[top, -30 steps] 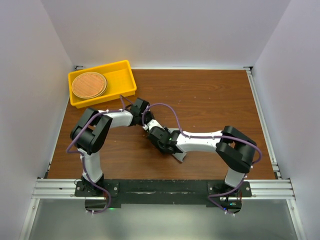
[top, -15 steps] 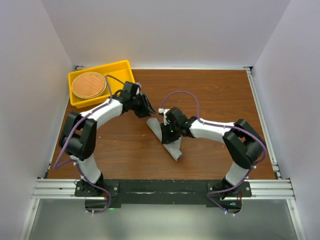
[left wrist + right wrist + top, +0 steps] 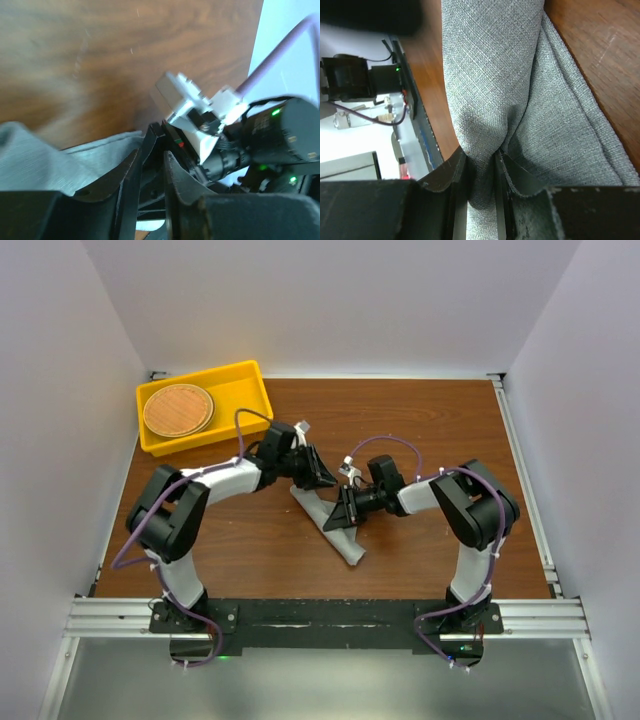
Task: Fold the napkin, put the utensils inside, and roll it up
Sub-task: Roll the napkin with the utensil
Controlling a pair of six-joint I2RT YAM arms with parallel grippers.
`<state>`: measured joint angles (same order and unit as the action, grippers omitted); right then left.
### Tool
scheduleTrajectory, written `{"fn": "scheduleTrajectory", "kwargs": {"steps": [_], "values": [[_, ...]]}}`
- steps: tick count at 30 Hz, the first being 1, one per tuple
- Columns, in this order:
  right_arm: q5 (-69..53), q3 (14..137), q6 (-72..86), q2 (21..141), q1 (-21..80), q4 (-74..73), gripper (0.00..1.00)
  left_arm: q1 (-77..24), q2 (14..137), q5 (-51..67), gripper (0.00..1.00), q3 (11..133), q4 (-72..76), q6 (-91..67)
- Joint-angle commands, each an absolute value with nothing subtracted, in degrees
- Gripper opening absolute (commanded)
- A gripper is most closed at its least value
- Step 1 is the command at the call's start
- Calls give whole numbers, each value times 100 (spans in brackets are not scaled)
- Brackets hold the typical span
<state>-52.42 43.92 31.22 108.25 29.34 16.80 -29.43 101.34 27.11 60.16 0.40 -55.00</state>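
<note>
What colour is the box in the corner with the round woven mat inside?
Bright yellow. The rectangular yellow plastic tray shows best in the top external view.

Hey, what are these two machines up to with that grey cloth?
Two robot arms are working on a grey napkin bunched into a long strip mid-table. The right hand pinches its fabric. The left hand sits at its far end, fingers slightly apart, cloth beside them. A yellow tray sits far left.

Mid-grey fine-weave napkin (image 3: pixel 335 523), yellow tray (image 3: pixel 250 390), brown woven disc (image 3: pixel 178 410), reddish wood-grain table (image 3: pixel 430 430)
</note>
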Motion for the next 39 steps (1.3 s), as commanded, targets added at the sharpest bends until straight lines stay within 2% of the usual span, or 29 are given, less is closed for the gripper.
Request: {"fn": "scheduleTrajectory", "kwargs": {"steps": [1,8,14,19,25,28,33,39], "values": [[-4810,4104,2901,11083,2892,1407,21,-3006,10345,3111,25,5679,1238,-5976],[-3439,4122,2637,10943,2883,581,22,-2997,10345,3129,20,5169,1660,-5810],[-2111,4315,2707,10495,2918,-473,27,-2997,10538,3094,15,4676,2346,-5722],[-1565,4543,2559,9915,3067,-1017,40,-2988,10872,3050,11,4597,2513,-5643],[-890,5351,2145,9528,3857,-2143,61,-2997,10898,3050,9,4623,2339,-5590],[-344,5817,1952,9361,4182,-2820,67,-2988,10925,3032,8,4710,2119,-5563],[1536,6547,1504,9369,4666,-3743,75,-2988,11004,3032,8,4912,1531,-5686],[1951,6952,1353,9790,5361,-3499,77,-2953,11153,3146,7,5361,520,-5880]]}}
